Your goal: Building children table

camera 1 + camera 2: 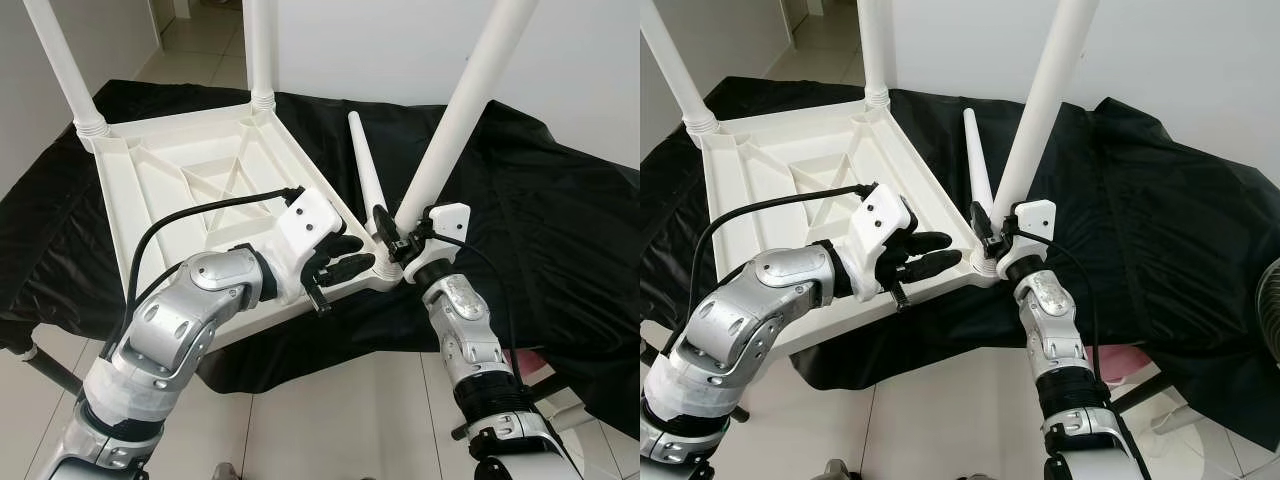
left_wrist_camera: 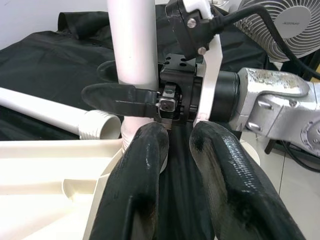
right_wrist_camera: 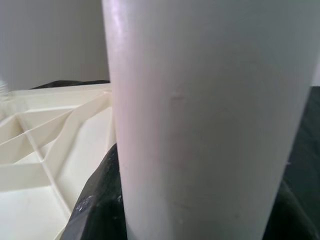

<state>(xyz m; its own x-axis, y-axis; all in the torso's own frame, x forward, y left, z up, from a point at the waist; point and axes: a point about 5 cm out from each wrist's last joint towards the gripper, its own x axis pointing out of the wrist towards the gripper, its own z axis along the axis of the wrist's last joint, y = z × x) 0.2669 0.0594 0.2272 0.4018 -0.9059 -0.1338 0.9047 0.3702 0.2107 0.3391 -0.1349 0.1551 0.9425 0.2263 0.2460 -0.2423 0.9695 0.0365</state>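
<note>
A white plastic table top (image 1: 190, 190) lies upside down on a black cloth (image 1: 540, 220). Two white legs stand in its far corners (image 1: 62, 70) (image 1: 260, 50). At the near right corner, a third leg (image 1: 468, 92) leans tilted with its foot at the corner socket (image 1: 985, 268). My right gripper (image 1: 396, 240) is shut on this leg low down; one finger (image 2: 117, 97) wraps round it. The leg (image 3: 200, 125) stands close up in the right wrist view. My left gripper (image 1: 347, 257) hovers above the table's rim beside that corner, its fingers (image 2: 135, 190) slightly apart with nothing between them.
A fourth leg (image 1: 365, 172) lies loose on the cloth beyond the corner, threaded end (image 2: 97, 125) toward the table. A fan (image 2: 280, 25) stands off to my right. Tiled floor (image 1: 940, 420) lies below the near edge, and a pink object (image 1: 1110, 360) sits under the cloth's right side.
</note>
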